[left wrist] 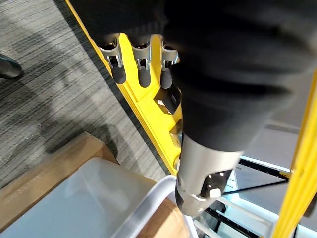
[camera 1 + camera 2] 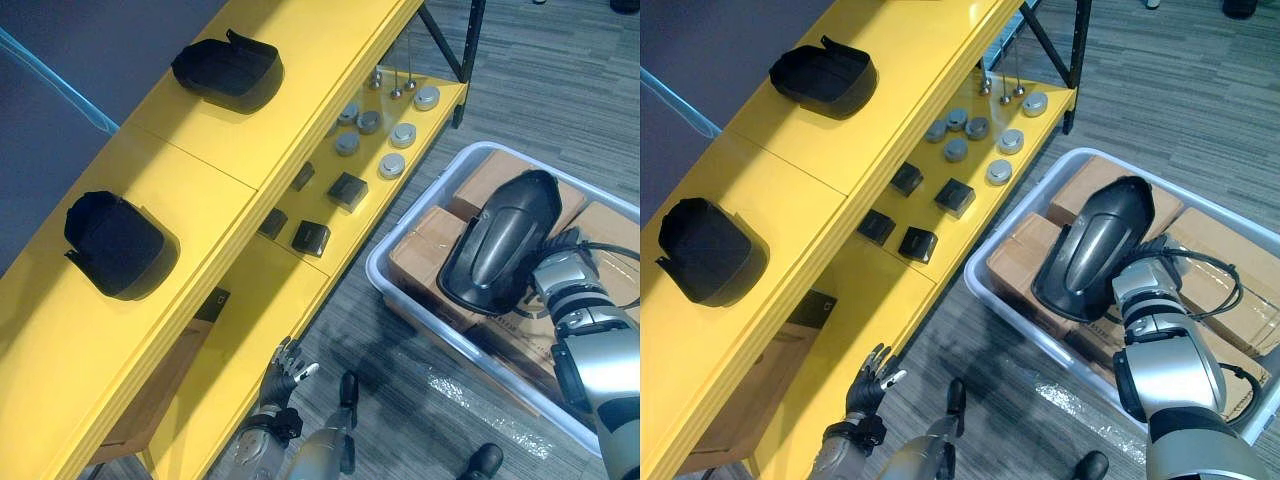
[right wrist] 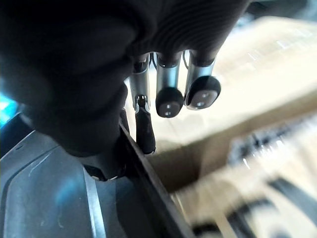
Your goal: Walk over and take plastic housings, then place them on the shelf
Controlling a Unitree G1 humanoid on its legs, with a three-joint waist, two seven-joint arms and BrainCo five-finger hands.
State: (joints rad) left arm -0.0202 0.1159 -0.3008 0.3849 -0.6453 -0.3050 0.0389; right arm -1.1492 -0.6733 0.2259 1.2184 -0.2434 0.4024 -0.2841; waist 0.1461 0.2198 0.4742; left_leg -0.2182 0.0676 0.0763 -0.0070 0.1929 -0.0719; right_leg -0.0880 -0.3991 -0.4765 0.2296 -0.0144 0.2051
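One black housing and a second housing already sit on the yellow shelf. The right hand grips a third housing above the white bin; it is not on the shelf yet. The left hand hangs low with loose, spread fingers.

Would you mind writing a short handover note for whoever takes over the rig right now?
Left hand: open, empty, low beside the yellow shelf.
Right hand: shut on a black plastic housing, held above the white bin of cardboard boxes.
Done: two housings sit on the shelf's top board.
Left: carry the held housing to the shelf and set it down.
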